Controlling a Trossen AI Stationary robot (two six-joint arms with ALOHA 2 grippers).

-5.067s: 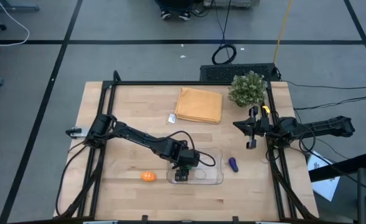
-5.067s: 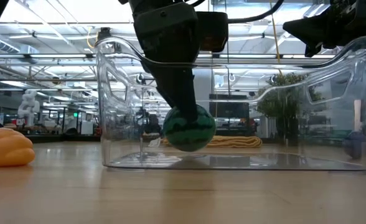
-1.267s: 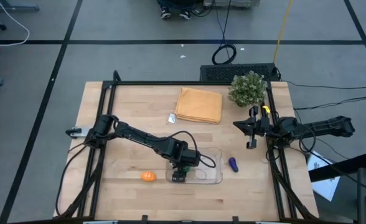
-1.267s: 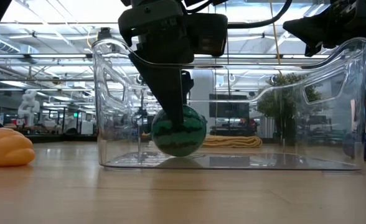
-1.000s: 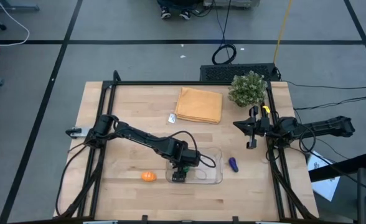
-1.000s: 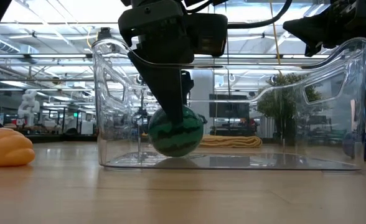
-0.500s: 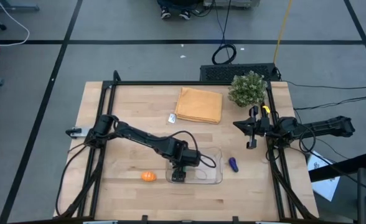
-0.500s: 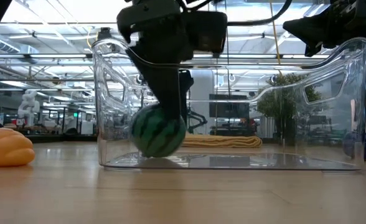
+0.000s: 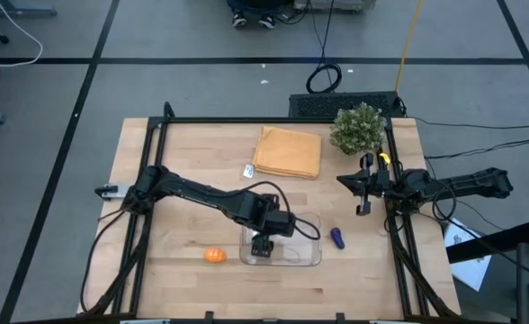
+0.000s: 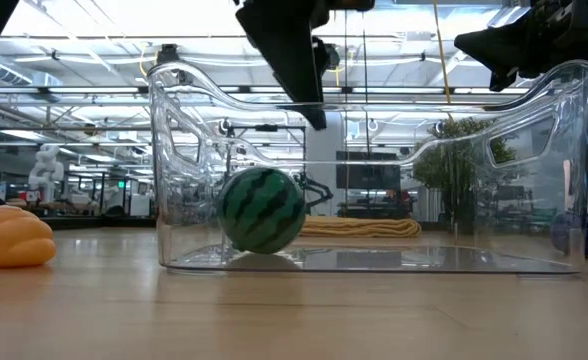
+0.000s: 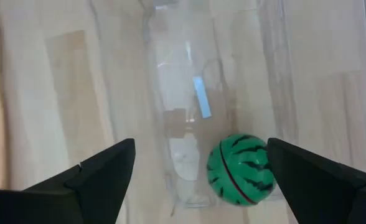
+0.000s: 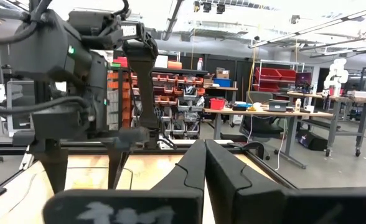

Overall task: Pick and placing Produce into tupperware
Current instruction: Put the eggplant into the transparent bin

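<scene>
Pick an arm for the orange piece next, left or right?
Left, probably. The left pincer hangs open over the tupperware, watermelon ball released inside, and the orange piece lies just beside it. The right pincer waits shut at the far edge.

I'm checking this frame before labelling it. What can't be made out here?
- Eggplant: in the low view, only a blurred blue shape through the tupperware wall, cut by the edge.
- Orange piece: cut by the low view's edge.
- Ball: high view, hidden under the left tool.
- White scrap beside the cloth: too small to identify.
</scene>
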